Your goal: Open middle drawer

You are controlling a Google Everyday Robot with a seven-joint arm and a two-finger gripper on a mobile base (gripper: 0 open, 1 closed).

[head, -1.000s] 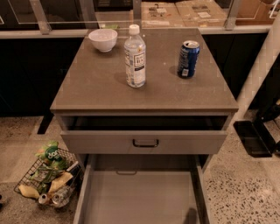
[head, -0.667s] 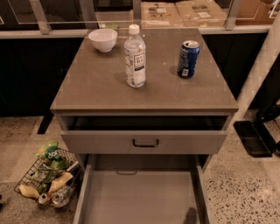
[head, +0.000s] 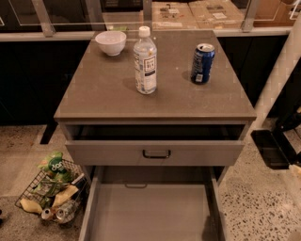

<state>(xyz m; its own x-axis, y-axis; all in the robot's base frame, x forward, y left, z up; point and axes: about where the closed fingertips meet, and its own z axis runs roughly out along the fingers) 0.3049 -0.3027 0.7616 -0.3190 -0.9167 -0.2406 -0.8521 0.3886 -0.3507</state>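
Camera view. The cabinet [head: 155, 101] is seen from above and in front, standing on a speckled floor [head: 256, 202].

Gripper: only a fingertip shows, at the right edge of the view. Its opening, and whether it holds anything, cannot be told.

Cabinet top, three items, all upright and well apart:
- A white bowl [head: 111, 42] at the rear left corner.
- A clear water bottle [head: 145, 61] with a white cap, near the centre.
- A blue soda can [head: 202, 63] to the right of the bottle.

Drawers:
- The top drawer [head: 197, 153] is pulled out a short way. A dark gap shows between its front and the cabinet top. Its dark handle [head: 156, 154] sits at the centre of the front.
- The middle drawer [head: 150, 212] is directly below the top drawer and is pulled far out toward the camera. Its grey interior is exposed and both side walls are visible. Its front is cut off by the lower edge of the view.
- A small dark bar [head: 136, 186] shows at the rear of that interior, left of centre. What it is fixed to cannot be told.

Surroundings: a wire basket [head: 28, 200] stands on the floor beside the cabinet's left side, holding packets and cans. Flat cardboard boxes [head: 188, 10] lie behind the cabinet, beyond a rail.
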